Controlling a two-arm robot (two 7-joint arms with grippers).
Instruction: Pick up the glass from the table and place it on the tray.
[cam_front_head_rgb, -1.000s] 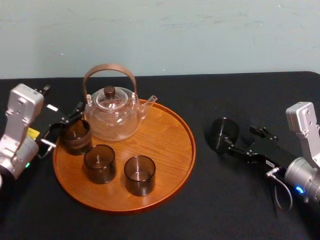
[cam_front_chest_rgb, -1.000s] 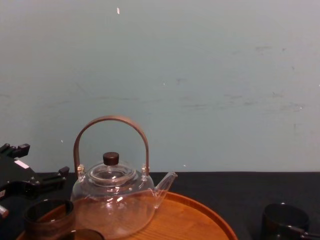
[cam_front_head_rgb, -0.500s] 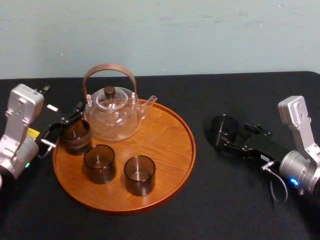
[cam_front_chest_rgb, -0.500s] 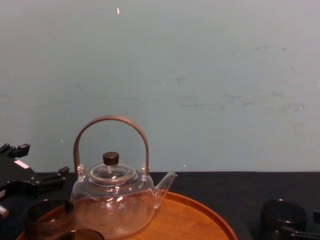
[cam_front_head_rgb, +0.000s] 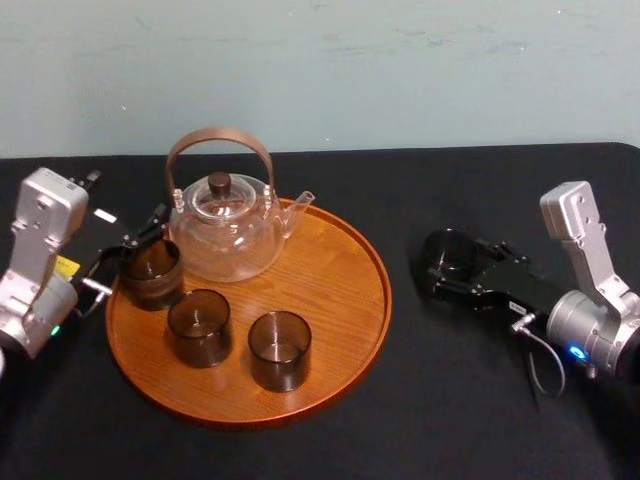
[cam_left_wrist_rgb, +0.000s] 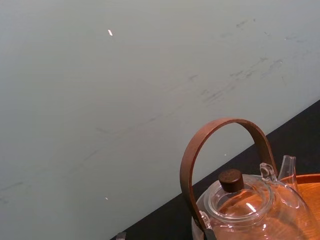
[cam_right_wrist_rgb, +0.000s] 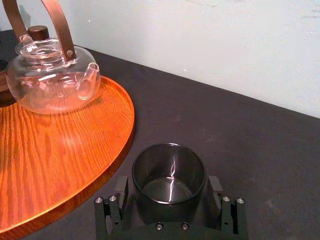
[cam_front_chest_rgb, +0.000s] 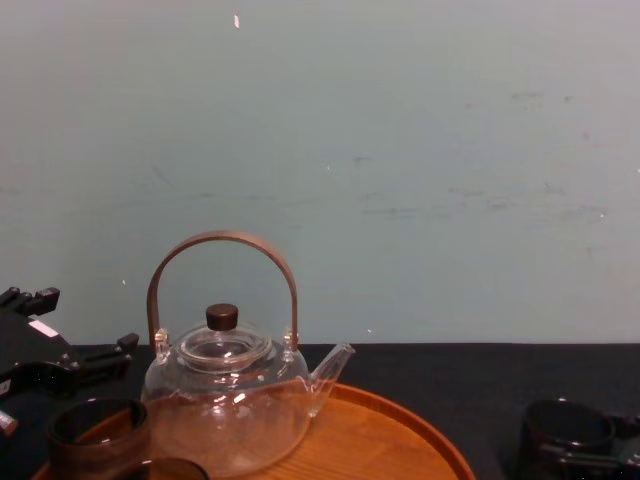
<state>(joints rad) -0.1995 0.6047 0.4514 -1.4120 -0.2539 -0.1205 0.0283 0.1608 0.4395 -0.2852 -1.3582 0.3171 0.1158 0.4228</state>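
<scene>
The dark smoky glass (cam_front_head_rgb: 447, 262) stands upright on the black table, right of the round wooden tray (cam_front_head_rgb: 340, 300). My right gripper (cam_front_head_rgb: 455, 268) is open, with one finger on each side of the glass and close to its wall. In the right wrist view the glass (cam_right_wrist_rgb: 169, 175) sits between the fingers (cam_right_wrist_rgb: 216, 190), near the tray's rim (cam_right_wrist_rgb: 120, 145). The chest view shows the glass (cam_front_chest_rgb: 567, 430) low at the right. My left gripper (cam_front_head_rgb: 125, 258) rests open at the tray's left edge, beside another glass (cam_front_head_rgb: 152, 272) that stands on the tray.
A clear glass teapot (cam_front_head_rgb: 225, 225) with a bent wooden handle stands at the back of the tray. Two more dark glasses (cam_front_head_rgb: 199, 326) (cam_front_head_rgb: 279, 349) stand near the tray's front. The tray's right side is bare wood. A pale wall runs behind the table.
My right gripper has slid forward toward the tray, so its fingers now flank the glass. The glass stays on the table. The left arm has not moved.
</scene>
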